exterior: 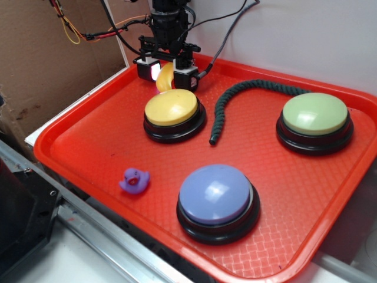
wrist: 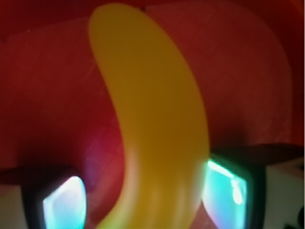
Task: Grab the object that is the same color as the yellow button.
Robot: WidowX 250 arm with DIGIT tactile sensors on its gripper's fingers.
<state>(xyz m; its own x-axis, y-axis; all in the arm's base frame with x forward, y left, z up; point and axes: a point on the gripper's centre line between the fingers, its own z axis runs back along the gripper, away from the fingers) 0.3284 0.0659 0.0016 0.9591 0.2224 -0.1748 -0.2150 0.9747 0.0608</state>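
Note:
The object, a small yellow toy banana, sits between the fingers of my gripper at the back of the red tray, just behind the yellow button. In the wrist view the banana fills the middle of the frame. The right pad presses against it. A thin strip of red tray shows between it and the left pad. The gripper is open around the banana.
A green button stands at the right and a purple-blue button at the front. A dark green rope curves between the yellow and green buttons. A purple duck sits front left. A cardboard wall rises at the left.

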